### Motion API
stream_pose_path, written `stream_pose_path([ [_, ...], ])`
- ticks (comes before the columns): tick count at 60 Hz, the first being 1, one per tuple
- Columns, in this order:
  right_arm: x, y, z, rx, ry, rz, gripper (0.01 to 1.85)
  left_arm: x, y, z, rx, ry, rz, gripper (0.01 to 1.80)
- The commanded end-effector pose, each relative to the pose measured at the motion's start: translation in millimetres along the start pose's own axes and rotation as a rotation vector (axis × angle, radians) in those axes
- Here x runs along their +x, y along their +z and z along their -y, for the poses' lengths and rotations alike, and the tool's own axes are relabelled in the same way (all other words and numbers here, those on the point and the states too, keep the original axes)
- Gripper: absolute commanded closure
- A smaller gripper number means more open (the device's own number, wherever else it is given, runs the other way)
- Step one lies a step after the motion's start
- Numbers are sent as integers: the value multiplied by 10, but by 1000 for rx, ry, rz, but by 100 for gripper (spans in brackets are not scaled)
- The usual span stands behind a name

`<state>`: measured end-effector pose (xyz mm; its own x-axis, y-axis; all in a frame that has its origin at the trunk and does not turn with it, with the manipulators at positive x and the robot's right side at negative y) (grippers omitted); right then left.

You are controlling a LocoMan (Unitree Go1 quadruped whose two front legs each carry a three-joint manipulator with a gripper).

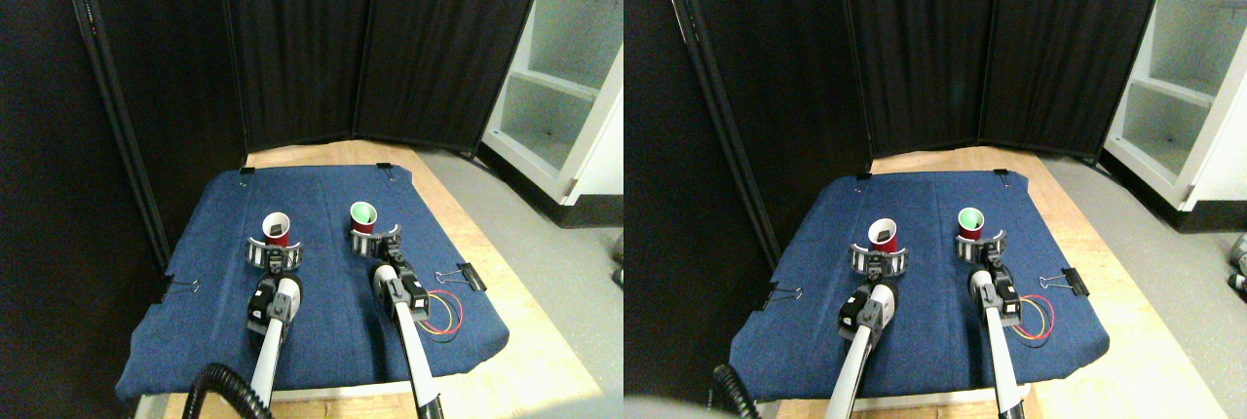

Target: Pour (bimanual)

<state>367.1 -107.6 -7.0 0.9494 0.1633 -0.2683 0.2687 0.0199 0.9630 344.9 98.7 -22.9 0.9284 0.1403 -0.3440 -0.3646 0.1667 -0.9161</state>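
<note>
Two upright red cups are observed on the blue cloth (pixel 321 312): the left cup (pixel 277 229), white-lined with dark contents, is flanked by the spread left gripper (pixel 274 249); the right cup (pixel 363 217), green inside, by the spread right gripper (pixel 377 243).

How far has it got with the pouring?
Early. Both red cups stand upright on the blue cloth, apart. The left gripper curves around the left cup, which has something dark inside; the right gripper around the right cup, with its greenish inside. Lifting, tilting and pouring are left.
</note>
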Motion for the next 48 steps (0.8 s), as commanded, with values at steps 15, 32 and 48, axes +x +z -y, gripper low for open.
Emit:
stream_pose_path([
  [15, 155, -26, 30, 73, -5, -70, 69, 63, 31, -4, -75, -4, -76, 55],
  [32, 249, 11, 74, 63, -7, -55, 71, 169, 8, -75, -138, -24, -158, 58],
  [48, 281, 30, 104, 96, 5, -42, 68, 225, -26, -97, -147, -22, -194, 58],
])
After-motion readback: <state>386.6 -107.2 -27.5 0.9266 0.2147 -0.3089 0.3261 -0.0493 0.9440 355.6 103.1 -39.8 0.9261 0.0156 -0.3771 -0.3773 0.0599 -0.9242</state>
